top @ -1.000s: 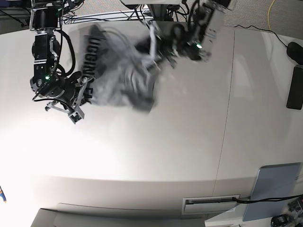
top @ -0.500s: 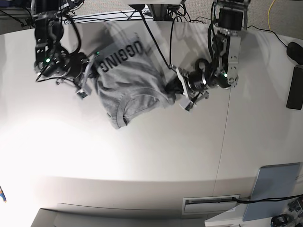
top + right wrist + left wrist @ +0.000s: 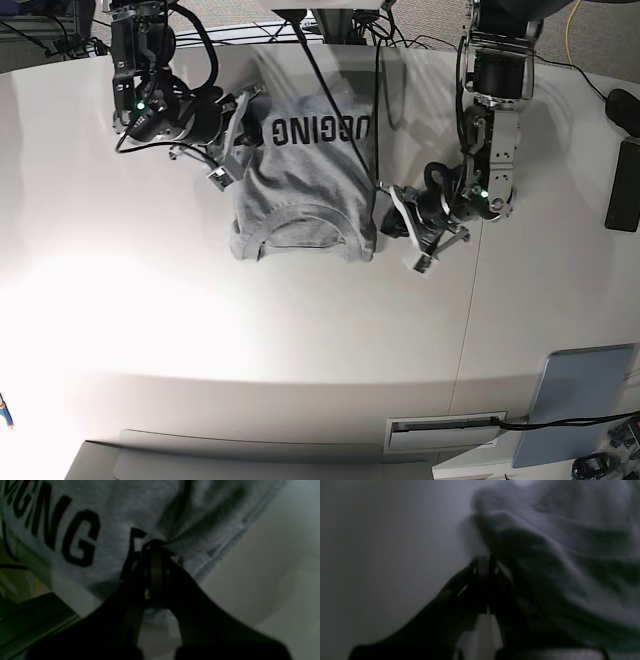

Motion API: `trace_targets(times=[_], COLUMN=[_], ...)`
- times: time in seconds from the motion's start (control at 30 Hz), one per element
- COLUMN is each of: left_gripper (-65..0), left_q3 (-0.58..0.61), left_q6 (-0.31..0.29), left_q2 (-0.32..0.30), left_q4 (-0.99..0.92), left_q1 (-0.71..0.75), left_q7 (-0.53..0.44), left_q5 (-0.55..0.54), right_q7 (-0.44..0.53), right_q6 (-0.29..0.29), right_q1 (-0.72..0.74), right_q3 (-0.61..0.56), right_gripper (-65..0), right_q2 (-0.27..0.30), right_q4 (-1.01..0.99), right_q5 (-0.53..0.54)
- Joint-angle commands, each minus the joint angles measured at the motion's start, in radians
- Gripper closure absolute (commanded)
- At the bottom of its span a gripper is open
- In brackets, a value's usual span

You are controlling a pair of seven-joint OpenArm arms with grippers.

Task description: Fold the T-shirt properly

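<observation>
Grey T-shirt (image 3: 305, 190): on table (image 3: 300, 330), collar toward near edge | Right gripper (image 3: 156, 551): clamped on T-shirt fabric, likely to anchor side | Left gripper (image 3: 483, 561): fingertips together beside opposite edge, apparently for straightening | Folding: apparently incomplete

Base view: blk block letters on grey T-shirt (image 3: 305, 190), read upside down; "GING" legible, rest of word unclear. R wrist view: same shirt, "NG" clear, ltrs either side partly cut or hidden.
</observation>
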Motion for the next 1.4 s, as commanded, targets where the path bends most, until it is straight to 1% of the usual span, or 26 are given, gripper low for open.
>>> trace_targets(times=[0.0, 0.03, 0.07, 0.23, 0.33, 0.43, 0.6, 0.67, 0.8, 0.93, 0.97, 1.03, 1.17, 1.23, 1.37], left_gripper=[0.0, 0.0, 0.0, 0.0, 0.0, 0.0, 0.0, 0.0, 0.0, 0.0, 0.0, 0.0, 0.0, 0.0, 0.0], left_q3=[-0.009, -0.009, -0.009, -0.009, -0.009, -0.012, -0.060, -0.087, -0.152, -0.236, -0.256, -0.297, -0.355, -0.366, -0.366], left_q6=[0.099, 0.121, 0.130, 0.129, 0.130, 0.130, 0.129, 0.128, 0.098, 0.098, 0.083, 0.036, -0.037, -0.056, -0.080], left_q2=[-0.031, -0.039, -0.047, -0.106, -0.148, -0.176, -0.183, -0.183, -0.183, -0.183, -0.183, -0.182, -0.177, -0.178, -0.177], left_q4=[-0.004, 0.005, 0.023, 0.198, 0.321, 0.429, 0.571, 0.615, 0.667, 0.681, 0.681, 0.681, 0.680, 0.671, 0.589], left_q1=[0.000, 0.005, 0.016, 0.111, 0.183, 0.256, 0.387, 0.444, 0.566, 0.720, 0.757, 0.829, 0.948, 1.000, 1.052], left_q7=[0.056, 0.056, 0.054, 0.034, 0.034, 0.035, 0.033, 0.032, 0.027, -0.060, -0.080, -0.107, -0.108, -0.108, -0.109], left_q5=[0.089, 0.088, 0.079, -0.023, -0.085, -0.089, -0.099, -0.119, -0.149, -0.167, -0.171, -0.177, -0.193, -0.192, -0.189], right_q7=[0.014, 0.014, 0.014, 0.008, -0.006, -0.018, -0.020, -0.020, -0.019, -0.019, -0.019, -0.018, -0.016, -0.016, 0.008], right_q6=[0.005, 0.002, -0.002, -0.002, -0.001, -0.001, 0.000, 0.010, 0.043, 0.055, 0.061, 0.068, 0.067, 0.067, 0.068], right_q1=[0.005, 0.005, 0.004, -0.026, -0.069, -0.128, -0.247, -0.297, -0.397, -0.507, -0.537, -0.592, -0.698, -0.743, -0.778], right_q3=[0.017, 0.035, 0.058, 0.237, 0.356, 0.466, 0.608, 0.649, 0.715, 0.777, 0.791, 0.811, 0.816, 0.816, 0.814], right_gripper=[0.0, 0.0, 0.0, 0.0, 0.0, 0.0, 0.0, 0.0, 0.0, 0.0, 0.0, 0.0, 0.0, 0.0, 0.0], right_q2=[0.006, 0.006, 0.006, 0.006, 0.007, 0.006, 0.006, 0.006, 0.005, 0.005, 0.002, 0.000, -0.005, -0.025, -0.101], right_q4=[0.034, 0.049, 0.065, 0.143, 0.183, 0.226, 0.295, 0.308, 0.312, 0.312, 0.312, 0.312, 0.311, 0.308, 0.243], right_q5=[0.011, 0.011, 0.011, 0.013, 0.049, 0.092, 0.098, 0.099, 0.117, 0.179, 0.189, 0.195, 0.186, 0.159, 0.034])
